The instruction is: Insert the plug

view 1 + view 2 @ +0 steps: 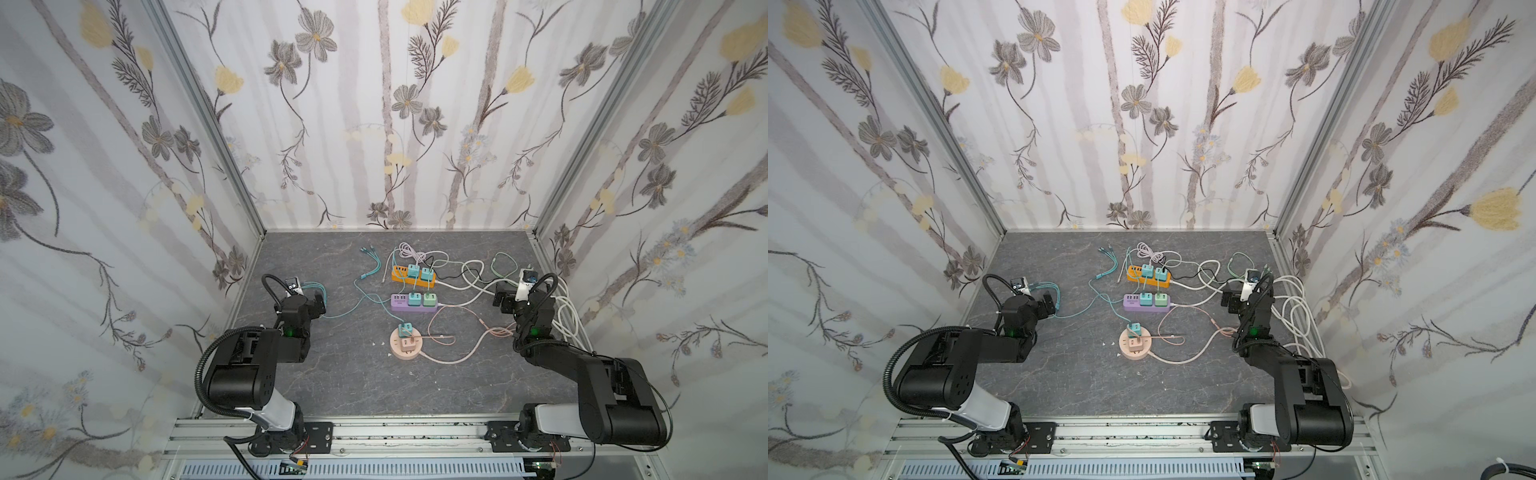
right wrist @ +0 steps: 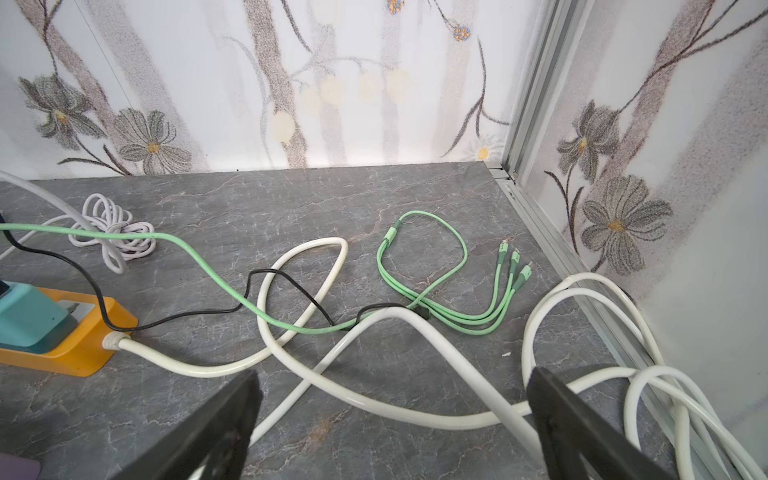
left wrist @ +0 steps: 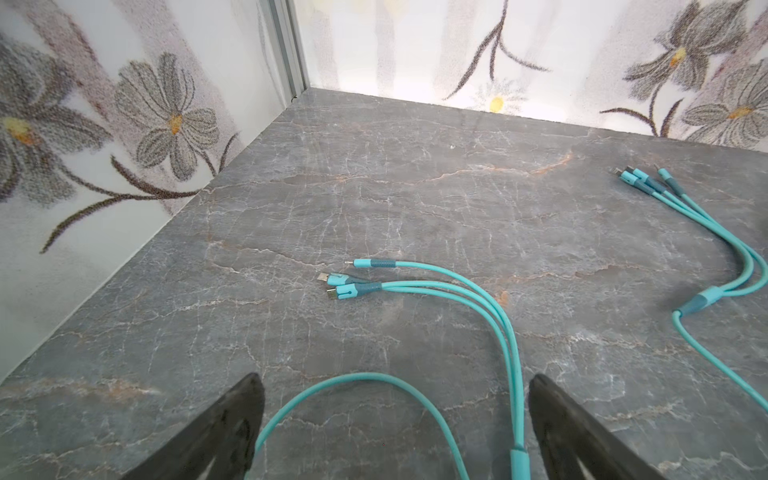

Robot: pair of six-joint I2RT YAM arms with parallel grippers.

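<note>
My left gripper (image 3: 395,376) and right gripper (image 2: 394,372) both stand wide over the counter (image 1: 353,382), holding nothing. The teal three-headed cable (image 3: 519,457) runs between my left gripper's fingers. Its plugs (image 3: 353,282) lie flat just ahead, side by side, long axes pointing toward the left wall. In both top views they are too small to make out. My right wrist view shows a green cable (image 2: 390,235) among white cords (image 2: 178,364).
</note>
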